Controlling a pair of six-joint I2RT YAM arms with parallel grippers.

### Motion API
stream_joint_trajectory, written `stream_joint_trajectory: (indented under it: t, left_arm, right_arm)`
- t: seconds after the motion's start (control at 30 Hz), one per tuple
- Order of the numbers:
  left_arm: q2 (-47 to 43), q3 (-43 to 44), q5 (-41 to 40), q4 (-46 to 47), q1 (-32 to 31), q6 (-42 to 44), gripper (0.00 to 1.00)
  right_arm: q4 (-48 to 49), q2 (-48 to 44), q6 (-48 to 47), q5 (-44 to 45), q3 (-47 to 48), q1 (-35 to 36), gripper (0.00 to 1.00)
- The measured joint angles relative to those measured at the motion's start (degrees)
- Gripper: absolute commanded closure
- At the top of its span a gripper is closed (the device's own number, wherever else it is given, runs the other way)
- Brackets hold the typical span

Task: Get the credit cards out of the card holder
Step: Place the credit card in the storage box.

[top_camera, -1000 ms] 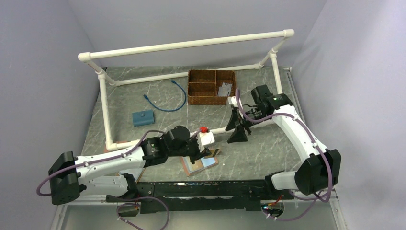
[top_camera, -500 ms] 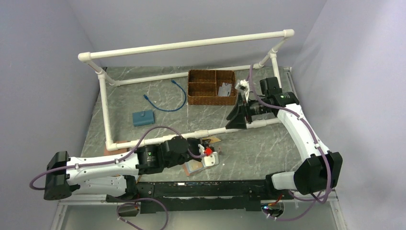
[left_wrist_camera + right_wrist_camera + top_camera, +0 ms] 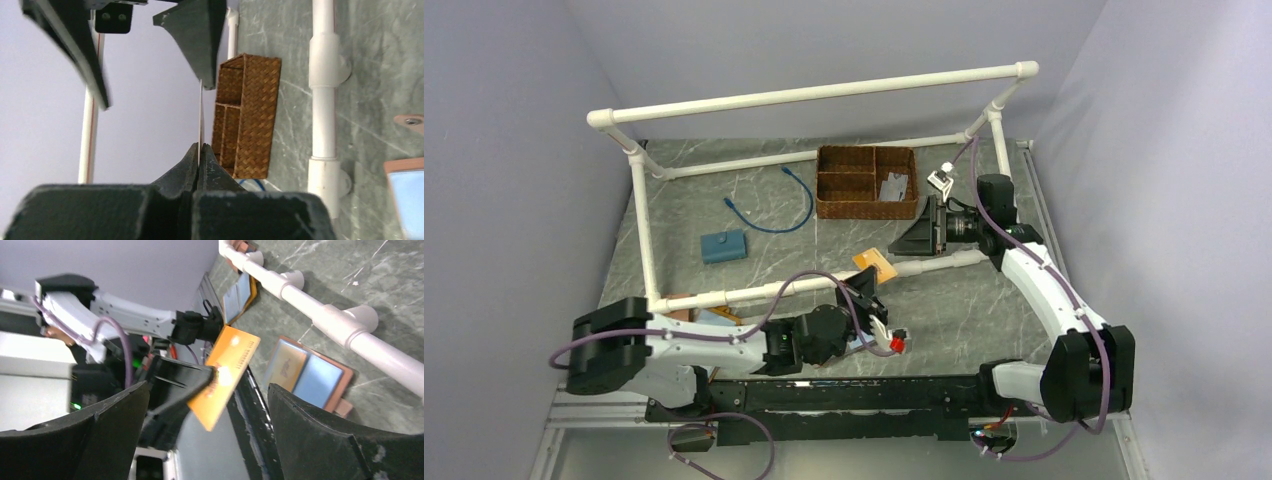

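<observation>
— Grey marbled tabletop point(image 3: 984, 300), a white pipe frame point(image 3: 814, 95) standing on it, lilac walls point(image 3: 514, 150) all round. Where's the wallet point(image 3: 320, 380)?

— Lying open and flat on the tabletop, just beside the low front pipe point(image 3: 350, 332), on the arms' side of it. The overhead view hides it under the left arm point(image 3: 714, 340). The right wrist view shows what looks like a yellowish-tan card point(image 3: 285, 365) in one half and grey-blue lining in the other.

— And the left pincer point(image 3: 199, 150)?

— Clenched on an orange card point(image 3: 876, 265), gripping it by one end and holding it up in the air, clear of the wallet.

— The right pincer point(image 3: 917, 240)?

— Released, jaws spread wide, facing the orange card. Near it, not touching.

— Anything else about?

— A woven basket point(image 3: 864, 210) with compartments at the back. To its left are a blue cable point(image 3: 802, 205) and a small blue block point(image 3: 723, 245). An orange-rimmed glossy panel point(image 3: 239, 294) lies farther along the pipe from the wallet.
</observation>
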Motion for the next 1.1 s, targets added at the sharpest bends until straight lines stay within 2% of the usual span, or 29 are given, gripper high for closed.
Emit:
stream_joint_trajectory:
  t: [0.13, 0.23, 0.37, 0.5, 0.6, 0.67, 0.77, 0.83, 0.9, 0.93, 1.0, 1.1]
  left_arm:
    - [5.6, -1.7, -2.4, 8.6, -0.1, 7.3, 1.00]
    - [7.1, -1.7, -2.9, 12.4, -0.1, 9.4, 1.00]
    - [8.7, -1.7, -3.7, 18.7, -0.1, 11.3, 1.00]
    - [10.9, -1.7, -4.4, 23.1, -0.1, 12.2, 1.00]
    - [11.9, -1.7, -4.6, 25.0, -0.2, 12.6, 1.00]
    - [12.4, -1.7, -4.7, 26.0, -0.2, 12.8, 1.00]
    - [13.0, -1.7, -5.0, 27.1, -0.3, 12.8, 0.99]
    - [13.4, -1.7, -5.4, 27.7, -0.4, 12.7, 0.81]
    - [13.5, -1.7, -5.8, 28.1, -0.5, 12.5, 0.49]
    - [13.5, -1.7, -6.0, 28.0, -0.5, 12.1, 0.37]
    - [13.6, -1.7, -6.2, 27.9, -0.6, 10.9, 0.24]
    - [12.4, -1.6, -6.1, 23.5, -1.2, 5.7, 0.16]
  right_arm:
    - [6.2, -1.0, 9.8, 1.3, -1.6, 0.0, 0.10]
    - [9.6, -1.0, 14.6, 1.8, -3.5, 0.0, 0.11]
    - [10.3, -1.0, 17.2, 3.1, -4.7, 0.0, 0.13]
    - [11.8, -1.0, 18.9, 3.7, -5.5, 0.3, 0.23]
    - [12.9, -0.9, 20.3, 3.6, -6.0, 0.8, 0.39]
    - [13.8, -0.7, 21.3, 3.6, -6.3, 1.4, 0.55]
    - [15.6, -0.5, 22.7, 3.5, -7.0, 2.1, 0.96]
    - [16.8, -0.3, 23.4, 3.4, -7.3, 2.5, 1.00]
    - [17.7, 0.1, 24.4, 3.2, -7.5, 2.4, 1.00]
    - [17.9, 0.2, 24.2, 3.2, -7.5, 2.5, 1.00]
    - [18.0, 0.2, 22.8, 3.5, -7.5, 2.6, 1.00]
    - [17.6, 0.2, 19.6, 4.1, -7.4, 2.4, 1.00]
